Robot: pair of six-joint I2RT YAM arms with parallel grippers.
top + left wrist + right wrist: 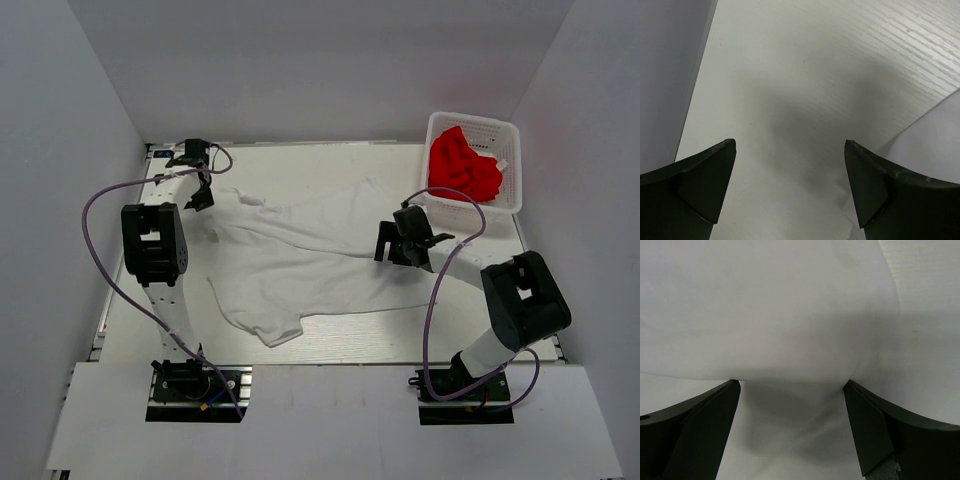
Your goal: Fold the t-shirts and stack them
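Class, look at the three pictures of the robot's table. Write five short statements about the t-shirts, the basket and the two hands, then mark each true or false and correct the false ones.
1. The right hand is open above the white t-shirt. True.
2. The red t-shirt lies in the basket. True.
3. The white t-shirt is folded into a neat square. False: it lies spread out and rumpled on the table.
4. The left hand is shut on the white t-shirt. False: it is open, with bare table between its fingers.
5. The basket stands at the near left corner. False: it stands at the far right corner.
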